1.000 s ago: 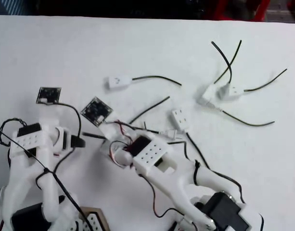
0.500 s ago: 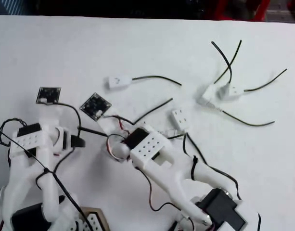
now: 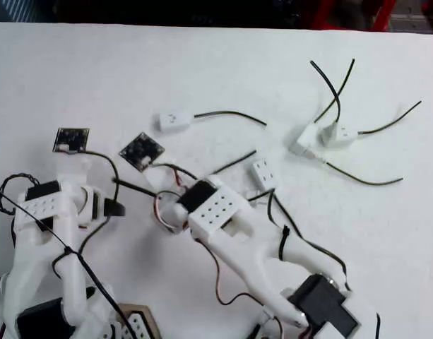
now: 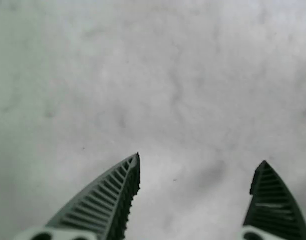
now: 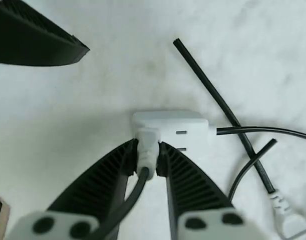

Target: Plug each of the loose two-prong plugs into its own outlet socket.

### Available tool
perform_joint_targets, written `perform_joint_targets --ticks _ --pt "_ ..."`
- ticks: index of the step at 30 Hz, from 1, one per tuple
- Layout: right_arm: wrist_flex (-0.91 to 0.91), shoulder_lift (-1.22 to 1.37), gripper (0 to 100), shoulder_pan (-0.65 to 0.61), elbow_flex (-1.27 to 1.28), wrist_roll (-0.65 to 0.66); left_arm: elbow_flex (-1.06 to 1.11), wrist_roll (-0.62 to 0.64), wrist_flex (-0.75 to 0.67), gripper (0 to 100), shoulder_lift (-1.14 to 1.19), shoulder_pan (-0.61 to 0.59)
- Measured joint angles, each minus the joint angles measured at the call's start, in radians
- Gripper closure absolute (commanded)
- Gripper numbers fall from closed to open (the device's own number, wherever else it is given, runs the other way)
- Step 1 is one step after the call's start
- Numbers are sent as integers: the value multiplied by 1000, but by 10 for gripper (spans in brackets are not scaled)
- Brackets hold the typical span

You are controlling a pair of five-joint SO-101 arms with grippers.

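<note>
"Spreading under everything, what is lying there?"
"A wide white table (image 3: 202, 63) is carrying it all. Two white jointed arms are leaning over it from the near edge: the left arm (image 3: 43, 215) is standing at the left side, the right arm (image 3: 230, 233) is angling toward the middle."
"What are the grippers doing?"
"The left gripper (image 4: 199, 160) is hanging over bare table with its ribbed fingers spread wide, gripping nothing. The right gripper (image 5: 147, 145) is pinching a small white two-prong plug (image 5: 146, 159) between narrowly set fingers."
"Where is that plug sitting?"
"Its front end is touching the side of a white rectangular plastic outlet block (image 5: 170, 121) lying flat on the table; I cannot tell whether the prongs are going in. A black cord (image 5: 130, 197) is trailing back from the plug between the fingers."
"Anything smaller?"
"A thin straight black wire (image 5: 202, 82) is lying just beside the block."
</note>
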Motion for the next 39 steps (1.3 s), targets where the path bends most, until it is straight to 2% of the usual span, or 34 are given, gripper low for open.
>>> perform_joint_targets --ticks 12,18,25,39 --pt "-18 175 981 0 -63 -6 0 0 0 653 0 0" --pt "-124 183 981 -2 5 -8 0 0 0 653 0 0" --pt "-161 38 981 -2 137 -9 0 0 0 653 0 0" --pt "-465 -270 981 -2 473 -9 0 0 0 653 0 0"
